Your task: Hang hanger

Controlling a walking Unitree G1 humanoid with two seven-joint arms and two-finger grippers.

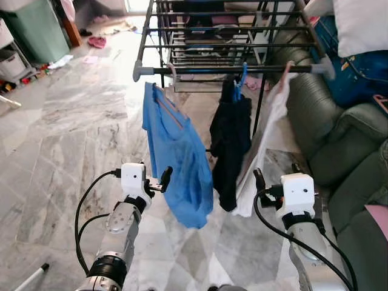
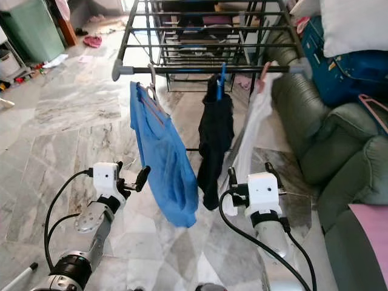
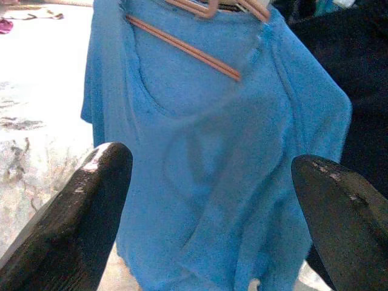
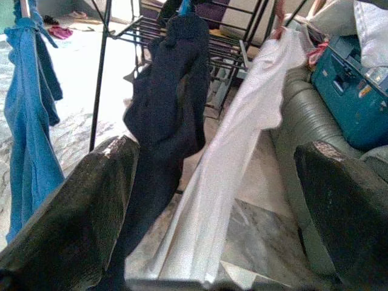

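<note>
A blue shirt (image 1: 179, 157) hangs on a pink hanger (image 3: 188, 48) from the front bar (image 1: 200, 70) of a dark metal drying rack. Beside it on the same bar hang a black garment (image 1: 230, 145) on a blue hanger (image 1: 241, 79) and a white garment (image 1: 264, 145) on a pink hanger. My left gripper (image 1: 159, 180) is open, low, just left of the blue shirt's hem, with nothing between its fingers (image 3: 79, 212). My right gripper (image 1: 277, 174) is open too, right of the white garment's lower edge and holding nothing.
A green sofa (image 1: 327, 139) stands close on the right, with a white pillow and a teal case (image 4: 345, 91) on it. A loose pink hanger (image 2: 373, 109) lies on the sofa. A green cabinet (image 1: 36, 27) and floor clutter are far left. Marble floor lies to the left.
</note>
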